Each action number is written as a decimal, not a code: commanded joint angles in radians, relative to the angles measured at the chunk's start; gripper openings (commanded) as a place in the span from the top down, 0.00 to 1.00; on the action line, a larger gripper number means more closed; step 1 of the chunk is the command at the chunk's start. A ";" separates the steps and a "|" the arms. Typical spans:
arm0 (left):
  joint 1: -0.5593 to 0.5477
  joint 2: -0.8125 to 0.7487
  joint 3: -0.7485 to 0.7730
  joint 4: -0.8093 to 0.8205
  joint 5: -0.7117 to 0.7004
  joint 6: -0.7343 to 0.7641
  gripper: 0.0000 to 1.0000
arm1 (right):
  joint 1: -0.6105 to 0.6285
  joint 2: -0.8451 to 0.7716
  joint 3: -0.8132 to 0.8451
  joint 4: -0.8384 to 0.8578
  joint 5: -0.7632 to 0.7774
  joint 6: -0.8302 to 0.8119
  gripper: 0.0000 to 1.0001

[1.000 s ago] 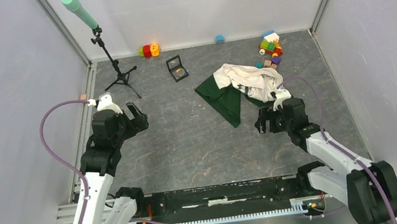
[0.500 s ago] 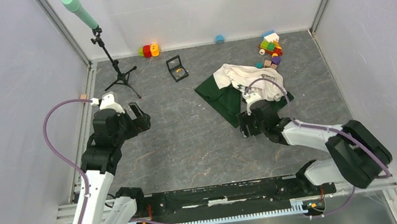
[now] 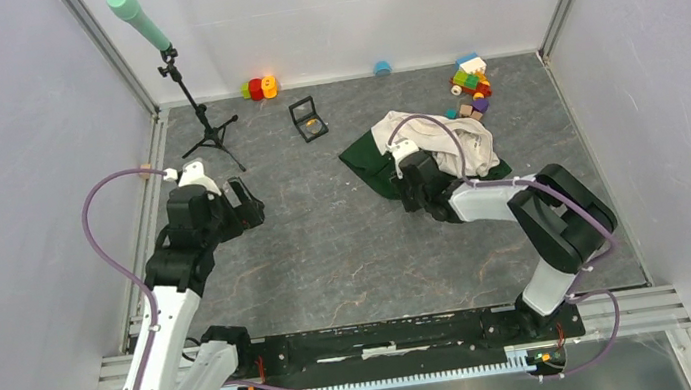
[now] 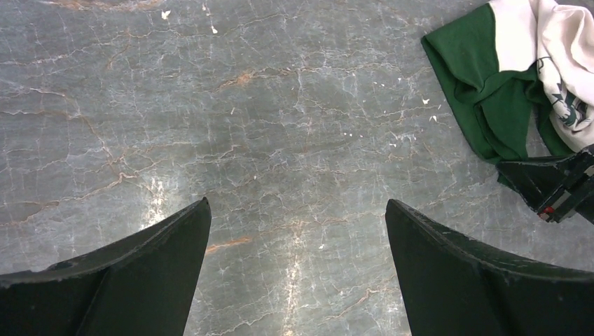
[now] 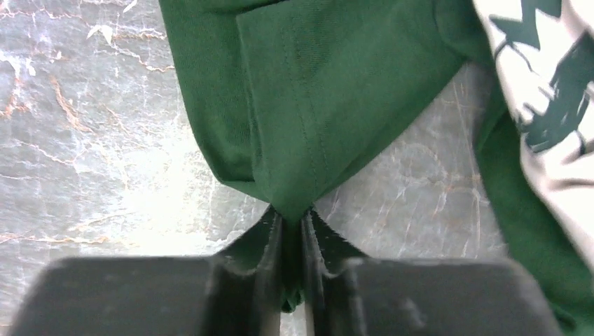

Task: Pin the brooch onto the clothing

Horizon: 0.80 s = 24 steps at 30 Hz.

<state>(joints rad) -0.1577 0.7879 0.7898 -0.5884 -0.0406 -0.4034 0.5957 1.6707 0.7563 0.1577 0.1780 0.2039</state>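
Grey marbled tabletop (image 3: 330,258), walled on three sides. Clothing (image 3: 440,137): lies crumpled right of centre, long axis running left to right, dark green sleeve pointing left and nearward. Print mostly folded under, lettering unreadable, only dark green scraps showing on the cream. Near edge partly hidden under the right arm (image 3: 545,209). Right gripper (image 5: 291,217): jaws pinched narrow on a fold of the green sleeve, fabric bunched between them. Left gripper (image 4: 298,203): jaws wide, hovering over bare tabletop, holding nothing. Open black box (image 3: 308,117): far centre, apart from the clothing. Brooch (image 3: 315,128): small round disc in the box's near half, too tiny for detail.
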 commanded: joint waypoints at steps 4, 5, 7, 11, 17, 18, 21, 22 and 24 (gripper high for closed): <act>0.021 0.011 0.002 0.044 0.069 0.008 0.00 | 0.006 -0.021 0.022 -0.032 -0.023 -0.054 1.00; 0.023 0.010 0.001 0.049 0.077 0.008 0.00 | 0.009 -0.057 0.003 -0.031 -0.026 -0.056 1.00; 0.025 0.018 -0.002 0.051 0.091 0.007 0.00 | 0.024 -0.150 -0.043 -0.022 -0.038 -0.064 1.00; 0.029 0.049 -0.009 0.072 0.202 0.023 0.00 | 0.088 -0.330 -0.139 0.008 -0.058 -0.073 1.00; 0.029 0.112 -0.002 0.070 0.282 0.027 0.00 | 0.257 -0.446 -0.249 0.091 -0.081 -0.052 1.00; 0.029 0.120 -0.001 0.068 0.287 0.026 0.00 | 0.291 -0.448 -0.256 0.103 -0.077 -0.042 1.00; 0.030 0.129 0.001 0.062 0.289 0.027 0.00 | 0.421 -0.437 -0.257 0.152 -0.054 -0.007 1.00; 0.030 0.129 0.002 0.062 0.289 0.028 0.00 | 0.469 -0.428 -0.251 0.173 -0.045 0.003 1.00; 0.030 0.122 0.001 0.059 0.286 0.028 0.00 | 0.560 -0.397 -0.228 0.210 -0.025 0.023 1.00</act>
<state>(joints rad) -0.1329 0.9218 0.7849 -0.5518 0.2134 -0.4011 1.0233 1.2442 0.4957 0.2317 0.1352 0.1776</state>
